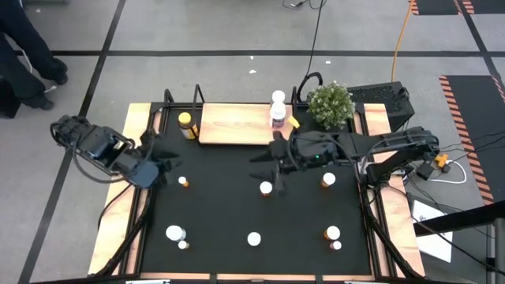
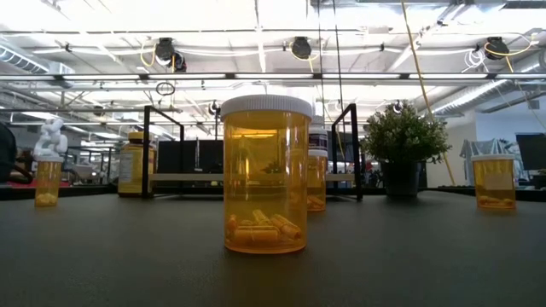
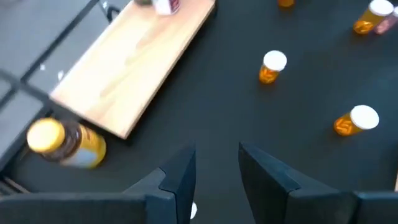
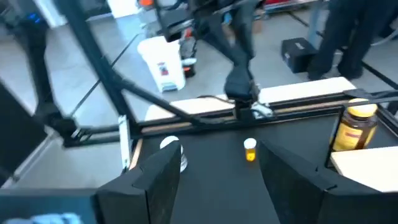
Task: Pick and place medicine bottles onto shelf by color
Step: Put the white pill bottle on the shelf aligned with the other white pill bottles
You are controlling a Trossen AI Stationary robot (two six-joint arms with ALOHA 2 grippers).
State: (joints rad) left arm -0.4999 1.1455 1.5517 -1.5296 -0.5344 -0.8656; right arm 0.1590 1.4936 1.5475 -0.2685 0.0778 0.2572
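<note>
Sorting looks barely begun: two white bottles (image 1: 278,109) stand at the right end of the shelf (image 1: 233,125), while the yellow-lidded jar (image 1: 186,124) stands just off its left end. Orange bottles remain scattered on the black mat (image 1: 221,213), one just below the right gripper (image 1: 272,158), near the middle (image 1: 266,188).

Right gripper hovers over the mat just in front of the shelf; its fingers (image 4: 163,177) are spread wide and hold nothing. A judgement: it is between placements, and the next move calls for lowering over a loose orange bottle, likely the middle one, and closing squarely on it.

Left gripper (image 1: 162,168) waits at the desk's left edge, fingers (image 3: 180,174) parted, empty, a small orange bottle (image 1: 183,182) near it.
</note>
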